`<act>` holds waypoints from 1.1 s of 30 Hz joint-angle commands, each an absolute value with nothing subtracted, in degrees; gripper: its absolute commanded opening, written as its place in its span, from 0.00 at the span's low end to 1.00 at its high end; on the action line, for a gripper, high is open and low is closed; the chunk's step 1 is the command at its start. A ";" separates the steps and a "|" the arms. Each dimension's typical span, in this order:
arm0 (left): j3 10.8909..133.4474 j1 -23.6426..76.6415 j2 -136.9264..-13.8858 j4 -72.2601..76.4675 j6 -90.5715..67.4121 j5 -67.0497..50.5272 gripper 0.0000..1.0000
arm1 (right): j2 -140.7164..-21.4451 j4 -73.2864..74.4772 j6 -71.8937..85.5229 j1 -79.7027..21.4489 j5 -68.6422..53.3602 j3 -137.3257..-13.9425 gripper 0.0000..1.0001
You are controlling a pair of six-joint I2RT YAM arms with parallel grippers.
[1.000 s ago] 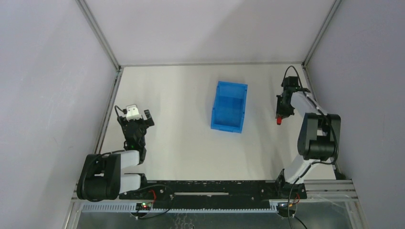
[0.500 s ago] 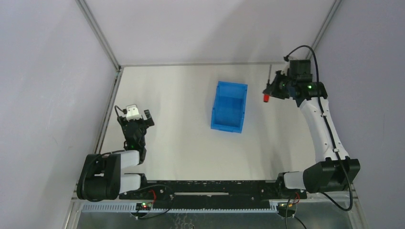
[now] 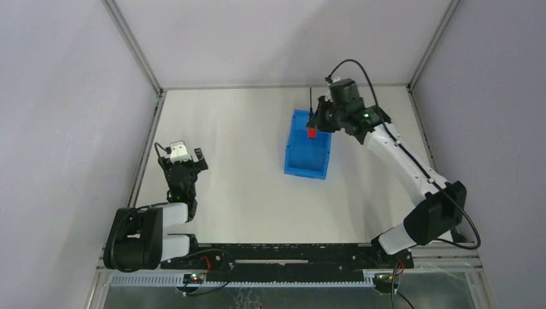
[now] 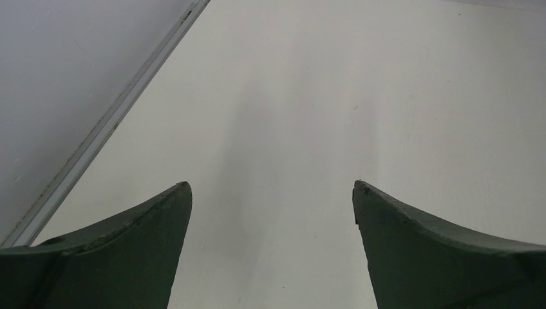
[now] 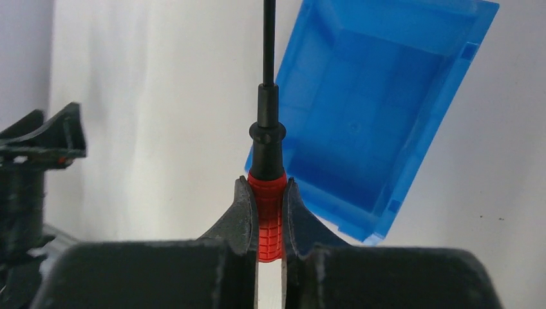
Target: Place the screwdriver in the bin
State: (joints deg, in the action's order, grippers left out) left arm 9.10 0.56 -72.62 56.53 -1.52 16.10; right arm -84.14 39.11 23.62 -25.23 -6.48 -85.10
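1. Check the grip. The right gripper (image 5: 266,193) is clenched on the screwdriver (image 5: 268,129). In the right wrist view both fingers press the ribbed red handle at lower centre. The black collar and thin shaft run straight up out of the top of the frame.
2. Locate the tool. In the top view it sits right of centre in the upper half, held above the bin (image 3: 308,164). The red handle appears over the bin's upper end, and the shaft points past its upper rim.
3. Expect a light, rigid tool. It should neither flex nor crush.
4. Keep hold of the handle. Its ribbing should give the pads friction, whereas the shaft looks thin and smooth and would likely slip or roll.
5. Allow for leverage. The shaft projects well beyond the fingers, so a slack grip could let it pivot.
6. Before release, bring the shaft inside the walls. The bin shows nothing inside and looks long enough for the tool to lie flat.
7. Leave the left gripper (image 4: 272,187) alone. It is released at the left of the top view, with only the table (image 4: 290,96) between its fingers.
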 commanded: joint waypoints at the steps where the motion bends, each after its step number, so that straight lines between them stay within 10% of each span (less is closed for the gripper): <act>1: 11.08 0.18 -72.23 60.38 -0.97 15.47 1.00 | -88.37 32.63 24.77 -28.87 6.95 -83.96 0.12; 18: 11.15 0.18 -72.24 60.36 -0.97 15.51 1.00 | -108.56 27.35 25.72 -32.23 16.39 -81.30 0.34; 24: 11.10 0.18 -72.25 60.38 -0.97 15.49 1.00 | -106.96 28.90 25.91 -33.24 18.33 -82.14 0.57; 33: 11.08 0.18 -72.25 60.38 -0.97 15.48 1.00 | -94.85 34.99 23.06 -33.55 19.27 -84.10 0.65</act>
State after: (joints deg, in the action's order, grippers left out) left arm 9.10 0.56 -72.62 56.53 -1.52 16.10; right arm -103.37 32.42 24.56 -33.41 16.71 -80.84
